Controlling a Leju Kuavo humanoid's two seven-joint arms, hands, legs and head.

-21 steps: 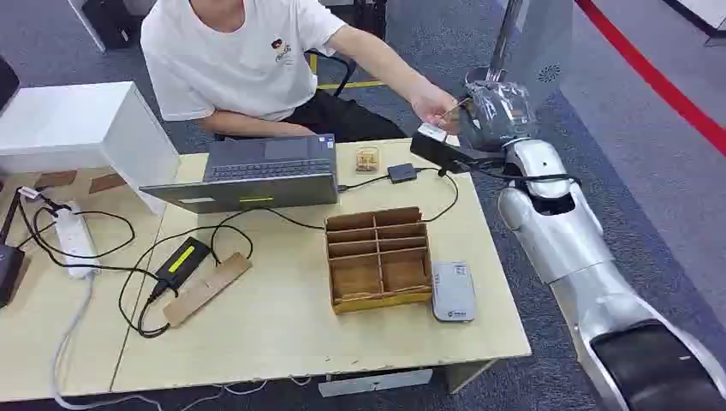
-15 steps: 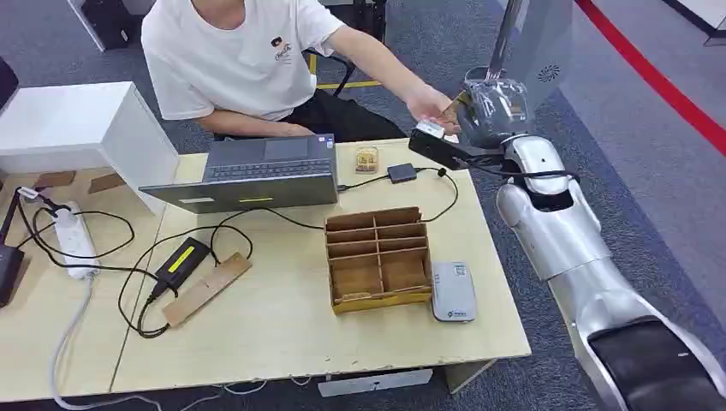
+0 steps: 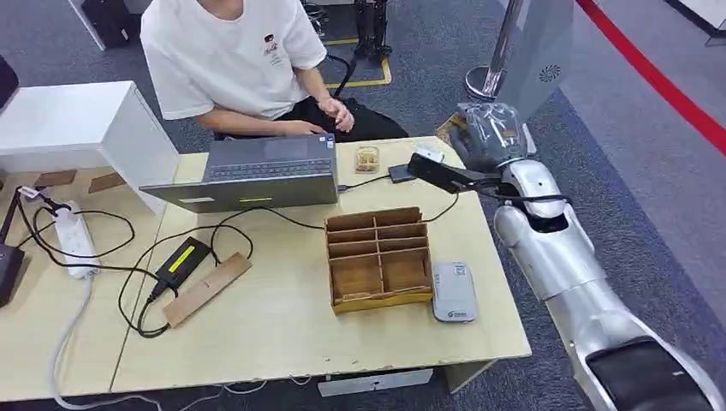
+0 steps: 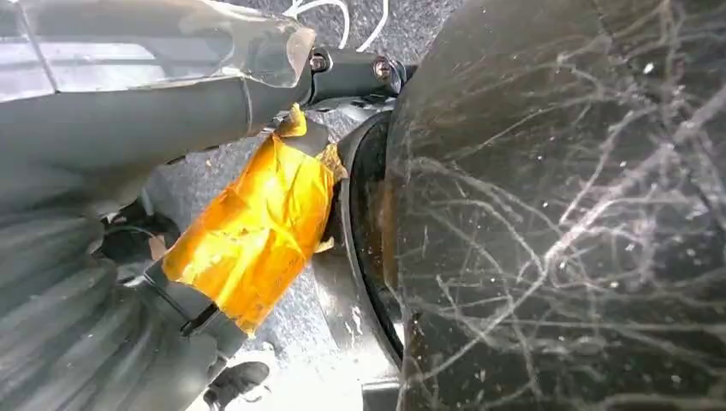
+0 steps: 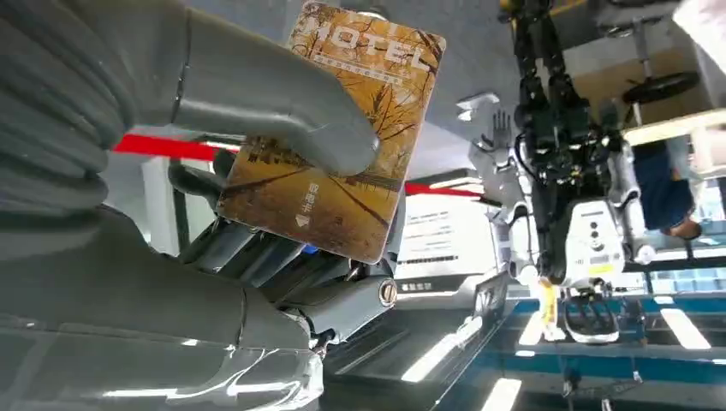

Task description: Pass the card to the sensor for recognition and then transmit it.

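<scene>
A brown hotel key card [image 5: 334, 145] is pinched between the thumb and fingers of my right hand [image 5: 197, 240]. In the head view my right hand [image 3: 492, 133] is raised past the table's far right corner, and an edge of the card [image 3: 449, 128] peeks out on its left. A grey card reader [image 3: 452, 291] lies flat near the table's front right, well below that hand. My left hand [image 4: 128, 128] hangs beside dark body parts; its fingers are mostly hidden.
A person [image 3: 240, 60] sits behind the table [image 3: 274, 334], hands drawn in near an open laptop [image 3: 257, 171]. A divided wooden box [image 3: 378, 259] stands left of the reader. Cables, a black adapter [image 3: 181, 259] and a power strip [image 3: 73, 240] spread across the left.
The person's hand, which was at the card by my right hand, has let go and drawn back to their body. My right hand has sunk slightly, holding the card.
</scene>
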